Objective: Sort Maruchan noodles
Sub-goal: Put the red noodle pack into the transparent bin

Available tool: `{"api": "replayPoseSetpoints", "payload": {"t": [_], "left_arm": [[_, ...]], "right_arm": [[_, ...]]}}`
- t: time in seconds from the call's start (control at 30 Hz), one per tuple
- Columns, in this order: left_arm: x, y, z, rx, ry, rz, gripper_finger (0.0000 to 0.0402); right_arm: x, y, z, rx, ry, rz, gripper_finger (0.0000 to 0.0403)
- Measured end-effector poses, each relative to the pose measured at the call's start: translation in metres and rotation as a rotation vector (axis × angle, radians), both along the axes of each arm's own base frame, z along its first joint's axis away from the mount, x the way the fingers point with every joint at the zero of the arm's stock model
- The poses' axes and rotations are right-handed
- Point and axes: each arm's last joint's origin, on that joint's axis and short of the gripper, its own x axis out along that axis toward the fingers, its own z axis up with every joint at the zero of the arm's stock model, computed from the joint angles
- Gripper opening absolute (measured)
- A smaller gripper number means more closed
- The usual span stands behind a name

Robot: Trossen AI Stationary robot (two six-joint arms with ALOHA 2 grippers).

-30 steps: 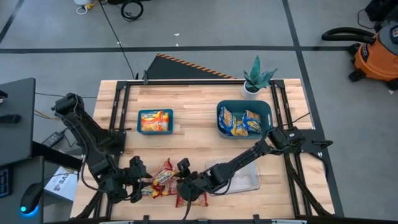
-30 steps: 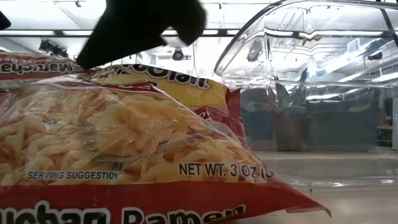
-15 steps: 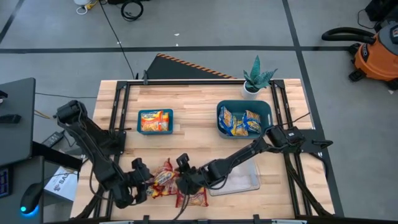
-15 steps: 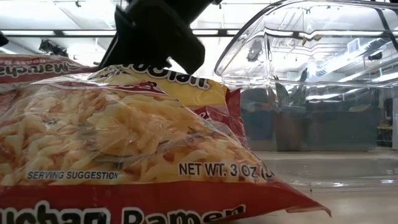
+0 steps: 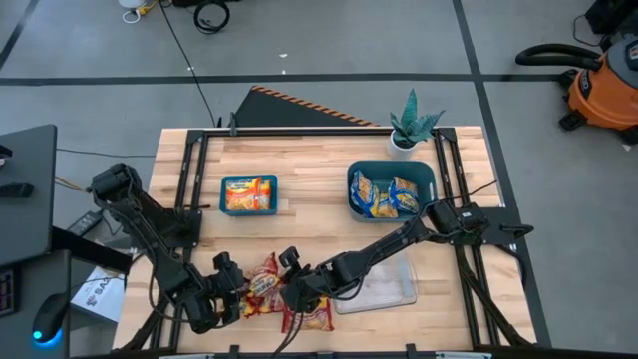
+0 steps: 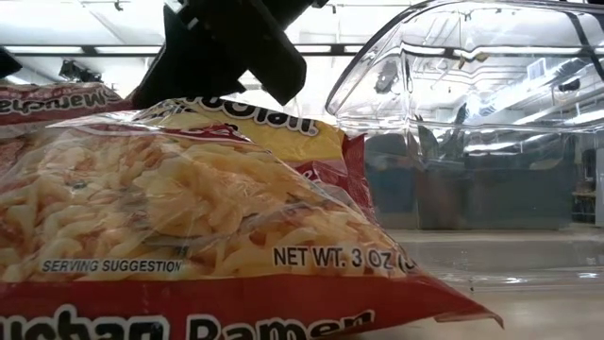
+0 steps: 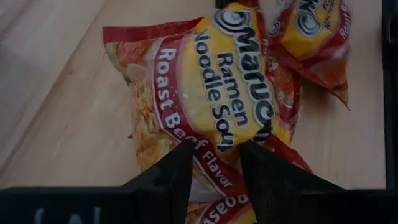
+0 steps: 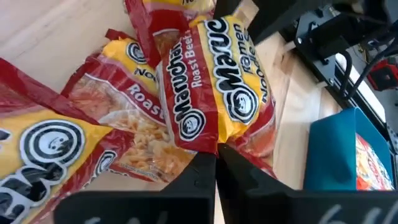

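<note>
Several red-and-yellow Maruchan noodle packets (image 5: pixel 269 291) lie in a loose pile near the table's front edge, some overlapping. My left gripper (image 5: pixel 227 291) stands open at the pile's left side. Its fingers are on either side of the end of a Roast Beef packet (image 7: pixel 211 87) that lies flat on the wood. My right gripper (image 5: pixel 291 289) is at the pile's right side, shut at the edge of the topmost packet (image 8: pixel 217 81). One packet (image 6: pixel 189 217) fills the low view's foreground. My left gripper (image 7: pixel 214 165) has the flat packet's end showing between its open fingers; whether they touch it I cannot tell. My right gripper (image 8: pixel 216 165) pinches the topmost packet's end edge (image 8: pixel 208 148) between its two fingertips. It comes slanting down from the table's right. The packet rests tilted on the packets under it.
A teal bin (image 5: pixel 248 194) at the far left holds an orange packet. Another teal bin (image 5: pixel 391 189) at the far right holds blue-and-yellow packets. A clear plastic container (image 5: pixel 384 284) sits right of the pile, and a small potted plant (image 5: pixel 411 125) stands at the far edge.
My right gripper has gone a little toward the table's far-left, onto the pile, and has shut. My left gripper has sunk toward the packets at the pile's left side, still open. The packets lie as before.
</note>
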Motion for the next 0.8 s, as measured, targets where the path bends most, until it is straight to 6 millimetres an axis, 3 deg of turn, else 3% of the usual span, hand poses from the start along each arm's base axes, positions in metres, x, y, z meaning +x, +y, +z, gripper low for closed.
{"api": "replayPoseSetpoints", "payload": {"t": [0.17, 0.3, 0.53, 0.8], "left_arm": [[0.000, -0.008, 0.032, -0.008, -0.039, -0.091, 0.0141], [-0.004, -0.010, 0.052, 0.033, -0.083, -0.103, 0.0141], [-0.010, -0.010, 0.052, 0.083, -0.125, -0.077, 0.0141], [-0.012, -0.012, 0.053, 0.069, -0.170, -0.039, 0.0141]], "right_arm": [[-0.001, -0.002, 0.005, -0.055, -0.024, -0.050, 0.0017], [-0.007, -0.004, 0.030, -0.053, -0.064, -0.059, 0.0007], [-0.022, -0.018, 0.081, -0.053, -0.135, -0.107, 0.0008], [-0.073, -0.024, 0.156, 0.003, -0.157, -0.078, 0.0007]]}}
